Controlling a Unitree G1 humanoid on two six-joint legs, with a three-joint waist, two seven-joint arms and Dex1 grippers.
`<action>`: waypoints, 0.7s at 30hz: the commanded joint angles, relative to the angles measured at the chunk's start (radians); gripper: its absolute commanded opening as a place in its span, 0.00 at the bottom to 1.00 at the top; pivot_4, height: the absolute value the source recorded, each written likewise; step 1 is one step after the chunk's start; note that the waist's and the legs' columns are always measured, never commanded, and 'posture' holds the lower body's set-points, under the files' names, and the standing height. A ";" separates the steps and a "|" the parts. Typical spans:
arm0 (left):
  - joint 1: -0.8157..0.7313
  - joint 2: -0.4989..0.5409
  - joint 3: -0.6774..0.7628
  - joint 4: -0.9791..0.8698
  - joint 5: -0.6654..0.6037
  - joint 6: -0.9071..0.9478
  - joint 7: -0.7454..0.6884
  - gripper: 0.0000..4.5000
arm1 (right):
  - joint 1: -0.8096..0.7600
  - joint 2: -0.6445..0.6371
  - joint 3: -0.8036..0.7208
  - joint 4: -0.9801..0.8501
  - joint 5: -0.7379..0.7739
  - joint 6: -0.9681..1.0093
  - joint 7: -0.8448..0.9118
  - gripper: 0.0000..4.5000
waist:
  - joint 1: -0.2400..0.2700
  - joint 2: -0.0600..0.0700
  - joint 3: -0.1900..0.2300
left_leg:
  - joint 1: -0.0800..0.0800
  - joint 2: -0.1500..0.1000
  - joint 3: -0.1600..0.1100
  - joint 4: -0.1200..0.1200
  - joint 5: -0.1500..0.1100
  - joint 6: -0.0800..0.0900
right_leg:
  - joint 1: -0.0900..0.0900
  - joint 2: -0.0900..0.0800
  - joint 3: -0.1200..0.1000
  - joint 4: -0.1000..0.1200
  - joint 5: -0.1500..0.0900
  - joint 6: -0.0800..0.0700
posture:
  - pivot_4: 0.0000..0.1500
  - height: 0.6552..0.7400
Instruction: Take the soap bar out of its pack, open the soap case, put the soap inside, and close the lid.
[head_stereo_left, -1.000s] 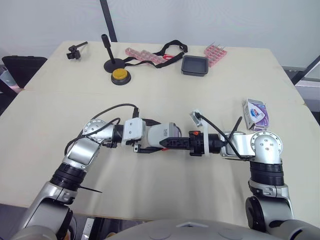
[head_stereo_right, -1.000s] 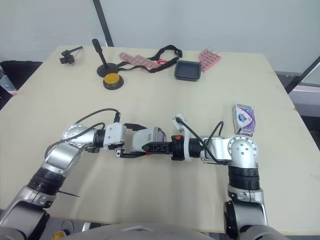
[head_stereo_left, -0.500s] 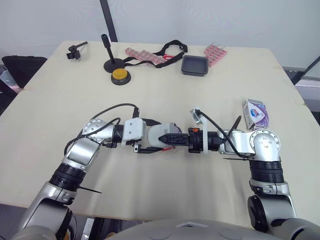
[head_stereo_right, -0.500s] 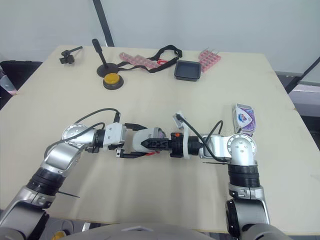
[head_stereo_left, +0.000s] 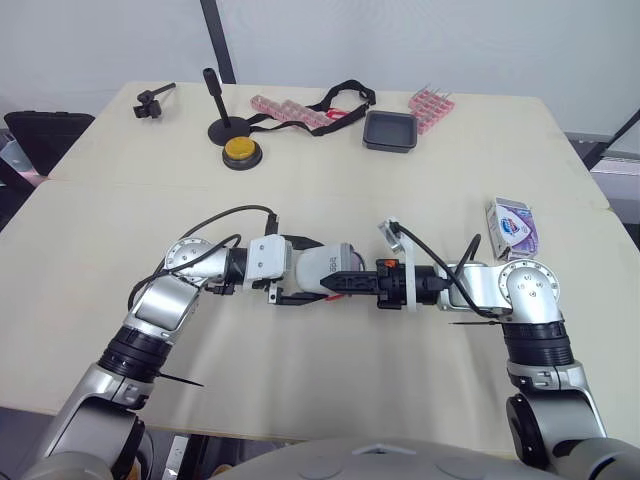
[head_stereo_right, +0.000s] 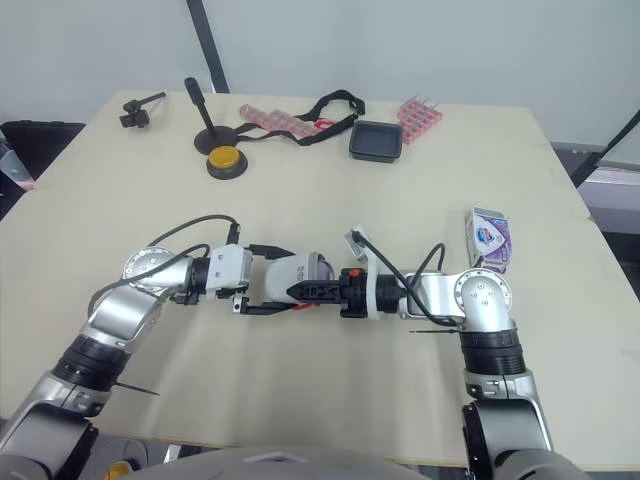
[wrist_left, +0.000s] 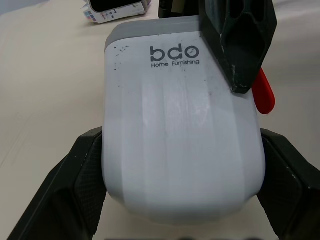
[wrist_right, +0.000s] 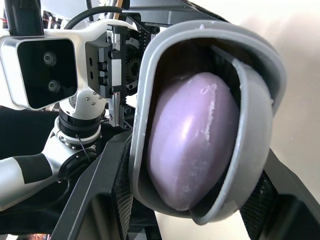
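- The left hand (head_stereo_left: 292, 283) clamps the white soap case (head_stereo_left: 322, 268) at the bench (head_stereo_left: 330, 190) centre.
- The right hand (head_stereo_left: 352, 283) pinches its other end; the purple soap (wrist_right: 192, 145) sits inside.
- The soap pack (head_stereo_left: 512, 227) lies at 3 o'clock.

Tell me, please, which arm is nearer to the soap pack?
Right. Its elbow sits just beside the pack, on the robot's side; the left arm lies well to the pack's left, its end effector holding the case.

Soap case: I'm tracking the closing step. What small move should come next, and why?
Probably the right gripper should press the lid shut: the soap sits inside the soap case, held by the left gripper, with the lid ajar.
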 joint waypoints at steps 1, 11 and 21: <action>-0.004 0.033 0.014 -0.013 -0.037 0.043 -0.035 1.00 | -0.016 -0.005 -0.016 -0.011 0.060 -0.050 -0.001 0.49 | -0.001 0.000 0.000 | 0.000 0.000 0.000 0.000 0.000 0.000 | 0.000 0.000 0.000 0.000 0.000 0.000 | 1.00 0.99; 0.007 0.109 0.061 0.043 0.001 -0.015 -0.016 1.00 | -0.049 -0.124 0.003 -0.098 -0.096 -0.076 0.072 0.49 | 0.001 0.000 0.000 | 0.000 0.000 0.000 0.000 0.000 0.000 | 0.000 0.000 0.000 0.000 0.000 0.000 | 1.00 0.99; -0.037 0.102 0.122 0.053 -0.095 0.125 0.032 1.00 | -0.252 -0.430 0.157 -0.322 -0.422 -0.106 0.279 0.49 | 0.012 0.000 0.000 | 0.001 0.000 -0.001 0.000 0.000 0.000 | 0.000 0.000 -0.001 -0.001 0.000 0.000 | 1.00 0.99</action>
